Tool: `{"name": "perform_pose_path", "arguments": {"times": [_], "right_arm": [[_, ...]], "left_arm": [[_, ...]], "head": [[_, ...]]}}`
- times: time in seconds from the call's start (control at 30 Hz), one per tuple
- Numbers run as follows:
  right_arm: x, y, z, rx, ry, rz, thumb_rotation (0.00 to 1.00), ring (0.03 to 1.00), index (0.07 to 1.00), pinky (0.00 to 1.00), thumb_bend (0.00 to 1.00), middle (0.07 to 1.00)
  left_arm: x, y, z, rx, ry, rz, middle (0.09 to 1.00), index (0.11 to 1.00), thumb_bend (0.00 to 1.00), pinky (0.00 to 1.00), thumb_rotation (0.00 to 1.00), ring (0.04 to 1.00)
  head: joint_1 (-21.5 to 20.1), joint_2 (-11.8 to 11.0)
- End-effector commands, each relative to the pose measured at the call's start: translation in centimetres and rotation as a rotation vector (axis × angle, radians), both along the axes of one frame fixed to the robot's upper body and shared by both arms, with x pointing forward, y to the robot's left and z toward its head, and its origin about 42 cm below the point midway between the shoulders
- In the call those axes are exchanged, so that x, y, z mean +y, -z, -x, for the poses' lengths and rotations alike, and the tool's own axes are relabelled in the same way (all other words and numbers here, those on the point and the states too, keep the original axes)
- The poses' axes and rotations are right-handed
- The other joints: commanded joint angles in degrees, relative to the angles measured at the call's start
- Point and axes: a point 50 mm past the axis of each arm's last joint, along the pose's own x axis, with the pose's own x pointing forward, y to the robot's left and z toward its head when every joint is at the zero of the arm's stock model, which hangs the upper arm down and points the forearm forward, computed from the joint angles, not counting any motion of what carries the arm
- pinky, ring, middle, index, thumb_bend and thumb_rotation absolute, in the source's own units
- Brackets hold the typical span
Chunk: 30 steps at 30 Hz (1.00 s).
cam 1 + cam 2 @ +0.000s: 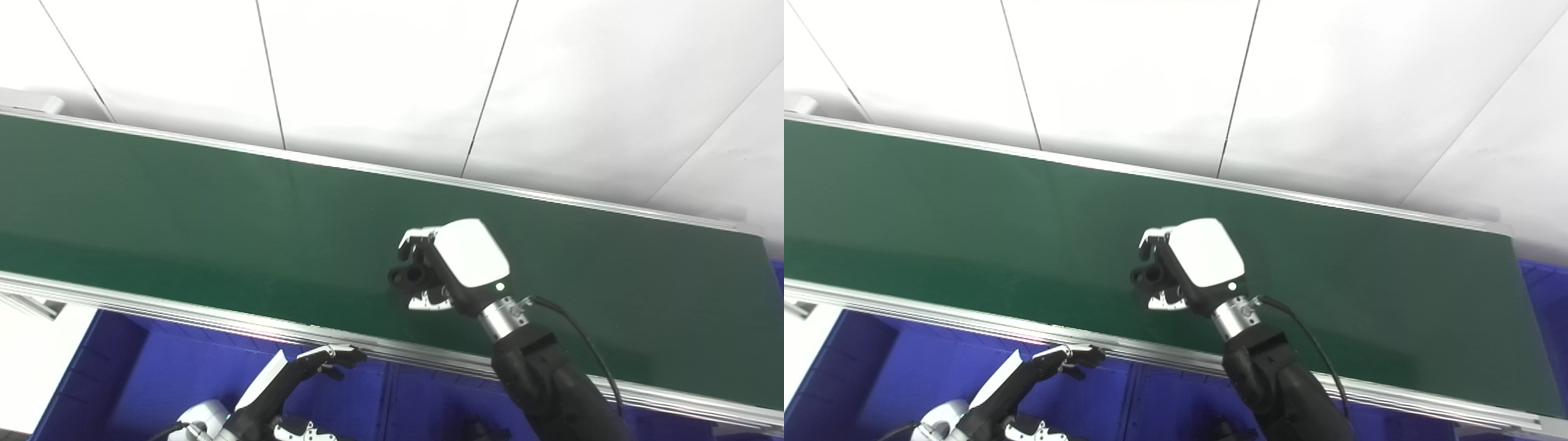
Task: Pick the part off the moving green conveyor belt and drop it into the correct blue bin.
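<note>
My right hand (450,263) is over the middle of the green conveyor belt (184,214), near its front edge. Its fingers are closed on a small black part (405,275) with round holes, which sticks out to the left of the hand; it also shows in the right eye view (1146,275). I cannot tell whether the part is lifted off the belt. My left hand (294,380) is low, below the belt's front rail, over a blue bin (153,373). Its fingers are stretched out and apart and it holds nothing.
The belt's metal front rail (184,312) runs between the belt and the blue bins below. A divider (387,398) separates two bins. Another blue bin edge (1543,288) shows at the far right. A white panelled wall stands behind the belt.
</note>
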Motion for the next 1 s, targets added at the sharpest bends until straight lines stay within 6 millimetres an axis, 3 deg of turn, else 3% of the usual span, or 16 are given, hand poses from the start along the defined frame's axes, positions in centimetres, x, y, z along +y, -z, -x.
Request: {"name": "perform_pose_path", "arguments": {"times": [0.0,0.13,0.23,0.33,0.6,0.67,0.73,0.83,0.93,0.97], "right_arm": [[0.2,-2.1,0.5,-0.055,-0.031,-0.068,0.00,0.321,0.488,0.25,0.53,0.476],[-0.2,-2.8,1.7,-0.060,-0.023,-0.102,0.00,0.354,0.488,0.28,0.53,0.479],[-0.5,-3.4,2.6,-0.058,-0.014,-0.130,0.00,0.318,0.487,0.25,0.53,0.476],[-1.1,-3.3,4.0,-0.046,-0.005,-0.146,0.00,0.354,0.537,0.28,0.52,0.427],[-1.9,-1.5,8.4,0.051,0.043,-0.224,0.00,0.207,0.487,0.15,0.53,0.471],[-2.0,-1.2,9.6,0.075,0.051,-0.247,0.00,0.203,0.487,0.15,0.53,0.470],[-2.0,-1.1,10.8,0.100,0.060,-0.275,0.00,0.275,0.487,0.20,0.53,0.475],[-2.1,-1.1,12.5,0.127,0.079,-0.310,0.00,0.221,0.487,0.16,0.53,0.472],[-2.3,-1.0,14.0,0.167,0.118,-0.317,0.00,0.258,0.487,0.19,0.53,0.474],[-2.4,-1.0,14.6,0.184,0.130,-0.328,0.00,0.262,0.487,0.20,0.53,0.474]], "left_arm": [[-0.1,-0.8,0.0,-0.046,0.004,0.033,0.820,0.731,0.86,0.66,0.27,0.757],[-0.1,-1.0,0.0,-0.051,0.006,0.032,0.822,0.731,0.86,0.66,0.27,0.762],[-0.2,-1.1,0.1,-0.057,0.005,0.034,0.822,0.732,0.86,0.67,0.28,0.761],[-0.1,-1.5,0.3,-0.066,0.004,0.039,0.826,0.740,0.86,0.69,0.27,0.769],[0.1,-2.1,0.6,-0.062,0.008,0.060,0.839,0.755,0.83,0.72,0.28,0.791],[0.3,-2.3,0.7,-0.065,0.010,0.056,0.842,0.759,0.82,0.73,0.29,0.796],[0.7,-2.5,0.8,-0.068,0.012,0.050,0.846,0.766,0.81,0.74,0.30,0.802],[1.2,-2.9,0.8,-0.075,0.016,0.046,0.852,0.780,0.80,0.76,0.33,0.811],[1.5,-3.2,0.7,-0.078,0.013,0.054,0.852,0.781,0.81,0.77,0.35,0.815],[1.5,-3.5,0.6,-0.082,0.012,0.059,0.851,0.780,0.81,0.77,0.35,0.815]], "head": [[0.05,0.10],[0.00,1.32],[-0.13,2.08],[-0.19,3.28],[-0.69,5.92],[-1.16,7.12],[-1.76,8.76],[-2.39,10.78],[-2.98,12.32],[-3.41,13.77]]}}
